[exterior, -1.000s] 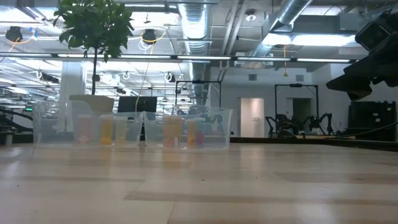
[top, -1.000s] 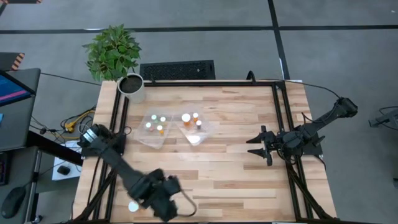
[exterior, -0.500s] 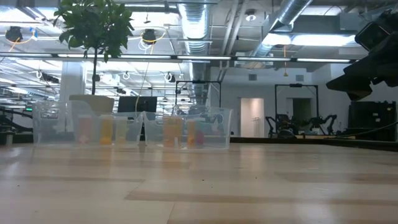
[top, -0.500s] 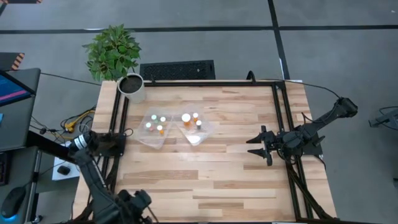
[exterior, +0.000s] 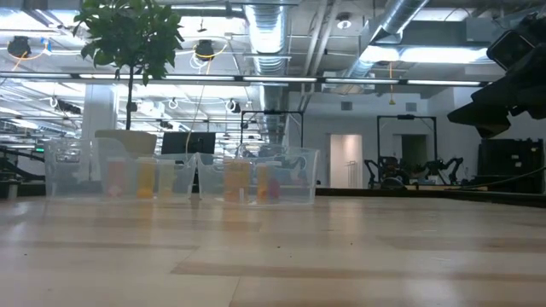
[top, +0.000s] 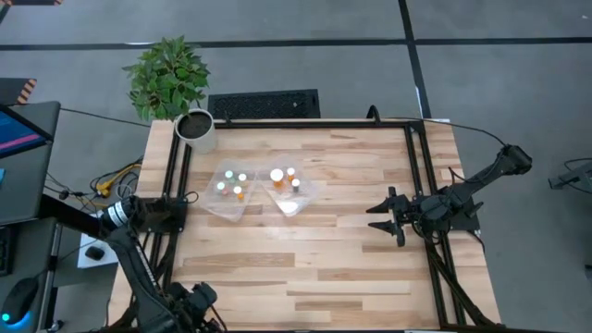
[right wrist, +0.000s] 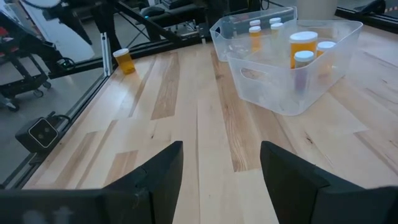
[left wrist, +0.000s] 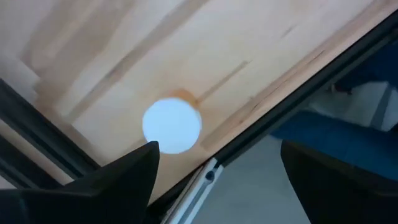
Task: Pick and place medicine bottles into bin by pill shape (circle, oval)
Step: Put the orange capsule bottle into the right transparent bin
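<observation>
Two clear bins sit touching side by side on the worktop (top: pixel 370 268) around its 11 o'clock area. Left bin (top: pixel 228 190) holds about four small white-capped bottles (top: pixel 239 192), some orange-bodied. Right bin (top: pixel 292 191) holds three more bottles (top: pixel 277 175), one with a wider cap. One loose bottle (left wrist: pixel 172 124) stands upright, white cap up, by the worktop's black edge rail at the 7 o'clock corner, directly under the left tool (left wrist: pixel 214 171), whose fingers stand apart, not touching it. Same loose bottle shows orange in the right wrist view. Right tool (top: pixel 377 217) waits at 3 o'clock, fingers apart, holding nothing. Potted plant (top: pixel 171 79) at 11 o'clock corner.
</observation>
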Controlling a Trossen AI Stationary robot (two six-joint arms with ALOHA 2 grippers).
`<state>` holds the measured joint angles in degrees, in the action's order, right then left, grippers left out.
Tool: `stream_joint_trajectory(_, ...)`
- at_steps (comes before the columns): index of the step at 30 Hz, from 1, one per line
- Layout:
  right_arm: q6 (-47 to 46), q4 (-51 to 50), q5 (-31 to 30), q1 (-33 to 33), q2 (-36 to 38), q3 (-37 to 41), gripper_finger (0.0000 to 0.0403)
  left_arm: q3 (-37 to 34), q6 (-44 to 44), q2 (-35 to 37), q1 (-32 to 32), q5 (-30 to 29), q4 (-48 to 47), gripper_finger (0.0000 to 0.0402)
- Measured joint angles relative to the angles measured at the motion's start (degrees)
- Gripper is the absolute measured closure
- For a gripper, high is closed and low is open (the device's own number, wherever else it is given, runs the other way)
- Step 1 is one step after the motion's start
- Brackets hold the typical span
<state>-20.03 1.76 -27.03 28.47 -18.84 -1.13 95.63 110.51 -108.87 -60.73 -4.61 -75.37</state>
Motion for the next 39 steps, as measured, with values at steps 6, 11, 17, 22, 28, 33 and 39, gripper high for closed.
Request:
stream_joint_trajectory(6, 0.04, 0.00, 0.00, 0.00, -0.02, 0.00, 0.0177, -6.73, -0.39, -0.01, -0.20, 2.43, 7.16, 0.0072)
stream_joint_trajectory(11, 0.02, 0.01, -0.01, 0.00, -0.01, 0.00, 0.0177, -10.50, -0.85, -0.03, -0.83, 4.21, 8.69, 0.0072)
stream_joint_trajectory(17, 0.00, 0.02, 0.00, 0.00, 0.01, 0.00, 0.0177, -12.31, -0.93, -0.03, -1.53, 5.45, 8.66, 0.0072)
stream_joint_trajectory(22, 0.01, 0.01, 0.00, 0.00, -0.02, 0.00, 0.0177, -13.65, -1.85, -0.03, -1.52, 5.35, 9.43, 0.0072)
stream_joint_trajectory(28, 0.02, 0.00, 0.00, -0.02, -0.02, 0.00, 0.0177, -14.99, -2.90, -0.01, -1.31, 5.30, 9.36, 0.0072)
stream_joint_trajectory(33, 0.02, 0.01, 0.00, 0.00, 0.00, 0.00, 0.0177, -15.01, -4.00, -0.01, -1.31, 5.32, 10.36, 0.0077)
stream_joint_trajectory(39, 0.02, 0.02, 0.00, 0.00, -0.02, 0.00, 0.0177, -15.01, -5.13, -0.01, -1.13, 5.30, 10.22, 0.0135)
